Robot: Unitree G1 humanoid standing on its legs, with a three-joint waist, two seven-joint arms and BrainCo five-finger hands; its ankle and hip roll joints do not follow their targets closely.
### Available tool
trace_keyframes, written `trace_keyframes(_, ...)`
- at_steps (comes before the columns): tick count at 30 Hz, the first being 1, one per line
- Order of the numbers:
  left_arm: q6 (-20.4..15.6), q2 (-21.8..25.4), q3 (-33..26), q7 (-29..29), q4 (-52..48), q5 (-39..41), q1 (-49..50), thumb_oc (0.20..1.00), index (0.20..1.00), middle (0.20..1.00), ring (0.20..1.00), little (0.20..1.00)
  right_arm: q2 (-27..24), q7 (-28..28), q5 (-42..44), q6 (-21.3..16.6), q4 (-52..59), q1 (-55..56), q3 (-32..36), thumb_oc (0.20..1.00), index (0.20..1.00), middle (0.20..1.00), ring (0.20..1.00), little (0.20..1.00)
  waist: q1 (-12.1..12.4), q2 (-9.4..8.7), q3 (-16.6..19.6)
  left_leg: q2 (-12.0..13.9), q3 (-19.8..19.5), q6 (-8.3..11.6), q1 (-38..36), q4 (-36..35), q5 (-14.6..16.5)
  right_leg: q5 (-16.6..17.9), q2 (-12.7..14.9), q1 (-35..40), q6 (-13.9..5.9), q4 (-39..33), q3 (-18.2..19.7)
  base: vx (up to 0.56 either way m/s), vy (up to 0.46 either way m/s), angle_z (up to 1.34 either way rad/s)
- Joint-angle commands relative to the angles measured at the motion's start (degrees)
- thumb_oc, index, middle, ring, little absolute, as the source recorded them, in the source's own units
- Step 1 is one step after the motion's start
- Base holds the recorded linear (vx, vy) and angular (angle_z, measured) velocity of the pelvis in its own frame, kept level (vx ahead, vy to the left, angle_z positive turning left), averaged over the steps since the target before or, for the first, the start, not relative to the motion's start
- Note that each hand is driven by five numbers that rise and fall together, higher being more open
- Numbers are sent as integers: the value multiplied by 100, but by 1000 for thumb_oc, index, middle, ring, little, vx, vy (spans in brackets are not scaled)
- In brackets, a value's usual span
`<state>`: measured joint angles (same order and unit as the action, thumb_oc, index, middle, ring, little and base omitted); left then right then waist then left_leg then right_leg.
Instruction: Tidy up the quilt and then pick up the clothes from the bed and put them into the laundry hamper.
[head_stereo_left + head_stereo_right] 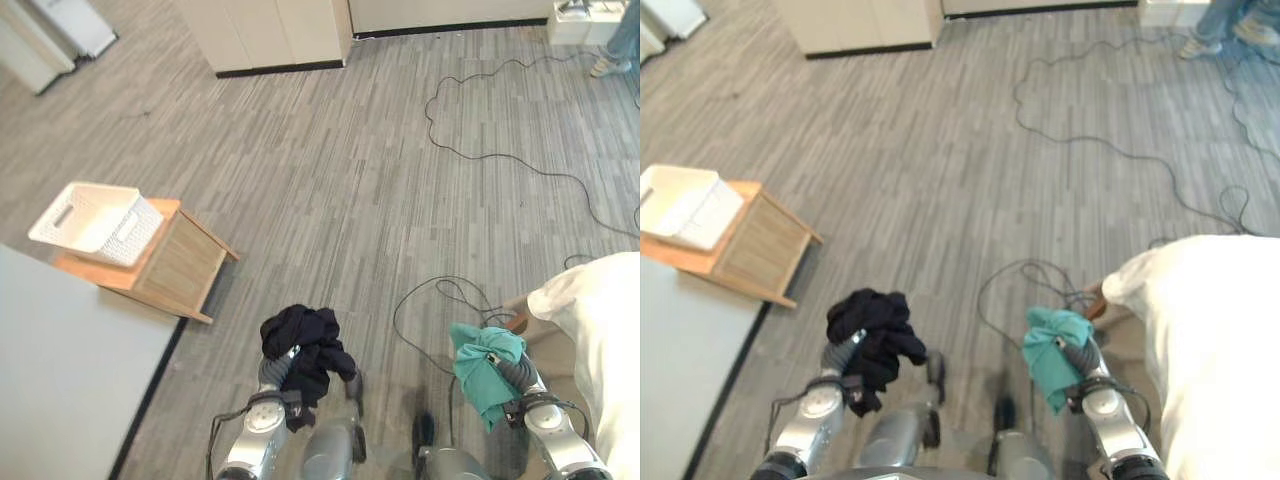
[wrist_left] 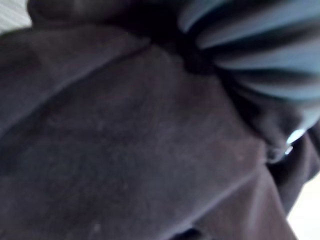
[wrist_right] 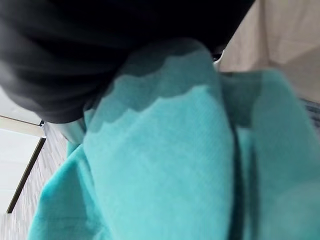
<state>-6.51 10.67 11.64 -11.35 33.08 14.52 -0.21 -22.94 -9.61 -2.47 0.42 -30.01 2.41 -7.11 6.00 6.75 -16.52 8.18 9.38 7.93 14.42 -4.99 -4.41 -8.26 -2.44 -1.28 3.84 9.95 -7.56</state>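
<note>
Left robot hand [image 1: 272, 372]: clamped on black garment [image 1: 305, 345].
Right robot hand [image 1: 512, 372]: clamped on teal garment [image 1: 485, 368].
Progress: clothes collected, carried over floor.
Remaining: dropping into white hamper [image 1: 95, 222] on wooden stand [image 1: 175, 265].

Both hands' fingers under clothes [image 1: 303, 350]

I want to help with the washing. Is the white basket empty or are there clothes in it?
It is empty. The white basket sits on a wooden stand, its inside visible. The dark clothes and teal cloth are at the robot's arms.
</note>
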Motion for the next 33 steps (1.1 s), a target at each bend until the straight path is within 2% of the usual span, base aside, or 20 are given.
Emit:
trace_keyframes(1,-315,347,-302,-112,-401,-130,137,200,200,200,200,200,-127,2,-318,-301,859,145,-16,200,200,200,200,200,167,-608,433,-501,416,-355,237,403,-473,-386,810,2089,-1130,-1495,295,666,156,-62)
trace_keyframes(3,-254,416,-327,-137,-409,-143,160,200,200,200,200,200,14,-12,-397,-350,905,213,-16,200,200,200,200,200,240,-891,558,-675,331,-586,84,523,-491,-288,959,2004,-1285,-672,331,554,151,-59)
trace_keyframes(4,-230,473,-302,-124,-439,-157,146,200,200,200,200,200,62,-11,-412,-362,879,225,-25,200,200,200,200,200,262,-1008,561,-775,290,-691,-85,534,-359,74,1000,1783,-1478,-54,368,416,158,-12)
trace_keyframes(6,-149,546,-312,-97,-522,-216,140,200,200,200,200,200,119,39,-457,-324,909,217,-42,200,200,200,200,200,174,-1039,472,-861,188,-869,-612,403,-96,1206,1104,1174,-1880,1512,533,364,174,-6)
trace_keyframes(7,-147,545,-315,-96,-524,-216,138,200,200,200,200,200,118,39,-457,-324,908,212,-43,200,200,200,200,200,190,-1015,479,-827,198,-865,-599,404,-106,1236,1074,1155,-1877,1497,553,508,228,-7)
trace_keyframes(8,-119,629,-303,-125,-518,-230,64,200,200,200,200,200,116,59,-454,-334,899,103,-73,200,200,200,200,200,-13,-775,292,-721,-24,-980,-1177,134,31,1533,972,389,-1780,2872,451,322,147,4)
trace_keyframes(9,-119,624,-307,-125,-517,-231,59,200,200,200,200,200,111,58,-454,-336,895,95,-74,200,200,200,200,200,-6,-750,300,-692,-19,-974,-1158,133,19,1555,945,364,-1770,2869,455,709,234,74)
trace_keyframes(10,-123,642,-271,-200,-505,-305,-67,200,200,200,200,200,88,32,-406,-361,1023,-24,-49,200,200,200,200,200,-243,-547,125,-591,-326,-959,-1537,-1,174,942,638,-642,-1548,3201,187,546,77,92)
trace_keyframes(13,-139,637,-194,-211,-428,-429,-252,200,200,200,200,200,68,-17,-141,-440,1061,8,77,200,200,200,200,200,-595,-642,39,-771,-860,-761,-1940,-1,489,546,462,-1033,-1362,1249,95,570,-60,77)
trace_keyframes(14,-142,637,-195,-211,-424,-429,-257,200,200,200,200,200,68,-18,-139,-442,1059,4,76,200,200,200,200,200,-620,-625,31,-752,-887,-756,-1938,-1,476,587,448,-991,-1357,1179,61,674,-268,141)
trace_keyframes(15,-142,635,-209,-187,-347,-460,-315,200,200,200,200,200,38,-19,-10,-413,1027,60,193,200,200,200,200,200,-765,-700,71,-736,-1150,-560,-2171,-1,797,902,845,-1267,-1416,-477,182,684,-276,173)
trace_keyframes(17,-127,592,-288,-226,-151,-499,-287,200,200,200,200,200,32,-6,-34,-357,999,97,236,200,200,200,200,200,-947,-635,116,-546,-1415,-399,-2507,-1,1148,1395,1127,-1596,-1630,-1247,472,731,-259,199)
trace_keyframes(18,-131,581,-290,-226,-149,-503,-278,200,200,200,200,200,23,-4,-36,-353,1004,106,231,200,200,200,200,200,-950,-587,114,-502,-1411,-399,-2539,-1,1187,1406,1086,-1536,-1637,-1304,448,712,-277,174)
trace_keyframes(19,-163,545,-343,-197,-70,-481,-130,200,200,200,200,200,26,89,-103,-328,1093,234,241,200,200,200,200,200,-1008,-608,205,-347,-1586,-300,-2889,-1,1467,1557,1204,-1575,-1732,-1263,589,720,-327,122)
trace_keyframes(21,-201,486,-433,-164,-6,-409,135,200,200,200,200,200,23,177,-138,-349,1098,325,224,200,200,200,200,200,-1020,-598,357,-93,-1643,-221,-3233,85,1346,1701,1176,-1573,-1666,-873,557,759,-380,65)
trace_keyframes(23,-203,430,-452,-88,-1,-289,337,200,200,200,200,200,-42,198,-114,-382,1088,324,178,200,200,200,200,200,-993,-480,425,201,-1589,-107,-2987,1124,933,1591,1038,-1390,-1507,-640,463,532,-370,5)
trace_keyframes(24,-161,427,-507,-65,0,-230,354,200,200,200,200,200,-141,239,-86,-382,1102,288,156,200,200,200,200,200,-935,-430,378,295,-1534,-97,-2581,2155,487,1467,957,-1152,-1348,-629,380,332,-299,-22)
trace_keyframes(25,-159,428,-510,-65,-1,-230,351,200,200,200,200,200,-141,240,-84,-382,1100,283,155,200,200,200,200,200,-958,-449,392,273,-1562,-94,-2539,2163,468,1485,983,-1170,-1345,-639,367,340,-430,-4)
trace_keyframes(26,-148,428,-550,-94,-107,-129,399,200,200,200,200,200,-280,204,40,-412,1158,176,140,200,200,200,200,200,-788,-570,154,250,-1510,-297,-1689,3779,4,1297,970,-686,-1070,-790,181,171,-287,-10)
trace_keyframes(33,-146,433,-555,-94,-109,-129,395,200,200,200,200,200,-276,204,41,-413,1156,168,137,200,200,200,200,200,-822,-602,172,210,-1542,-298,-1639,3779,-30,1316,1010,-709,-1071,-802,160,24,-41,-8)
